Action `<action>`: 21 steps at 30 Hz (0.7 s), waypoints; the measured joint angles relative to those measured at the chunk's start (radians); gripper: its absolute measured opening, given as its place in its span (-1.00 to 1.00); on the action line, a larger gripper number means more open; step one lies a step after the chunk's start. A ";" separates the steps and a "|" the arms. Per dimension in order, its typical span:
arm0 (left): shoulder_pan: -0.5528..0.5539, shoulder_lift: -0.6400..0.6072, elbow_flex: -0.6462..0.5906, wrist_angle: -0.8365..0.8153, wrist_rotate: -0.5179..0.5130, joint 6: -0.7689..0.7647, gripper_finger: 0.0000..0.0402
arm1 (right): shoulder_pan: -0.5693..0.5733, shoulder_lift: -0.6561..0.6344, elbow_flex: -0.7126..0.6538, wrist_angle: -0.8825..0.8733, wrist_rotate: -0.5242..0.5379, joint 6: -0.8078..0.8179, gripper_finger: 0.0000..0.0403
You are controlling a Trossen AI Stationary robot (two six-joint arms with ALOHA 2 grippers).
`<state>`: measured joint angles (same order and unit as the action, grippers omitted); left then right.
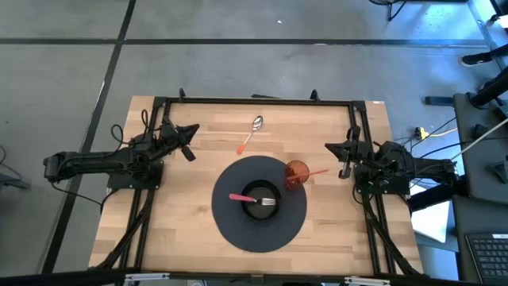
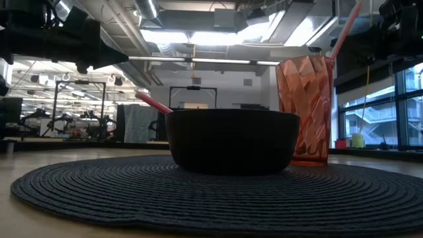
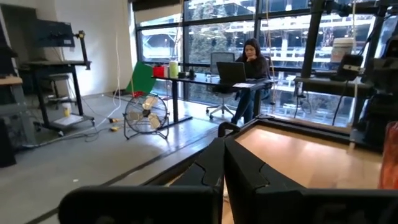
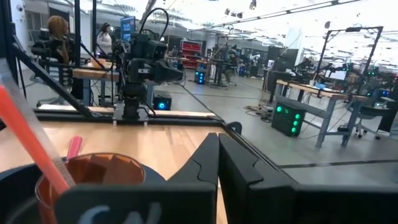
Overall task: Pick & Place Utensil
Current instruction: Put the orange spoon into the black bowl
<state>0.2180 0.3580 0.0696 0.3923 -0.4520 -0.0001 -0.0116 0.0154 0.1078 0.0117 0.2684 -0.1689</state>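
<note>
Utensils numbered three: a pink-handled fork (image 1: 252, 199) in the black bowl (image 1: 261, 202), an orange-handled metal spoon (image 1: 250, 134) on the wooden table (image 1: 190, 206), a pink utensil (image 1: 316, 172) in the orange faceted cup (image 1: 296, 174). One round dark woven mat (image 1: 230, 226) lay under the bowl. Left gripper (image 1: 188, 152) and right gripper (image 1: 342, 170) sat pressed together at the sides, holding nothing.

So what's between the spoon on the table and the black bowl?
Only bare wood and mat: in the high view, nothing sits between the spoon and the bowl.

**Left wrist view: fingers pressed together**

Left gripper (image 3: 224, 163): dark fingers (image 3: 205, 171) meet, holding nothing. Light wooden surface (image 3: 305, 155) beyond them. Round metal floor fan (image 3: 146, 116) on the grey floor; a seated person (image 3: 249, 78) at a laptop desk.
</note>
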 joint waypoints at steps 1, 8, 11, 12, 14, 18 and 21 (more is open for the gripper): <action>0.000 0.000 0.000 0.000 -0.003 0.007 -0.98 | 0.000 0.000 0.000 -0.004 0.000 -0.005 -0.97; 0.000 0.017 0.063 0.024 -0.090 -0.069 -0.98 | 0.000 0.000 0.000 -0.029 0.000 -0.044 -0.97; 0.000 0.081 0.153 0.018 -0.081 -0.058 -0.98 | 0.000 0.000 0.000 -0.020 0.000 -0.049 -0.97; 0.000 0.114 0.191 0.014 -0.084 -0.057 -0.98 | 0.000 0.000 0.000 -0.011 0.000 -0.049 -0.97; 0.000 0.188 0.279 -0.021 -0.092 -0.050 -0.98 | 0.000 0.000 0.000 0.006 0.000 -0.049 -0.97; 0.010 0.385 0.489 -0.205 -0.146 -0.079 -0.98 | 0.000 0.000 0.000 0.045 0.000 -0.049 -0.97; 0.047 0.557 0.665 -0.386 -0.149 -0.124 -0.98 | 0.000 0.000 0.000 0.056 0.000 -0.049 -0.97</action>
<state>0.2655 0.9148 0.7347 0.0065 -0.6009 -0.1243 -0.0113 0.0158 0.1078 0.0678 0.2687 -0.2179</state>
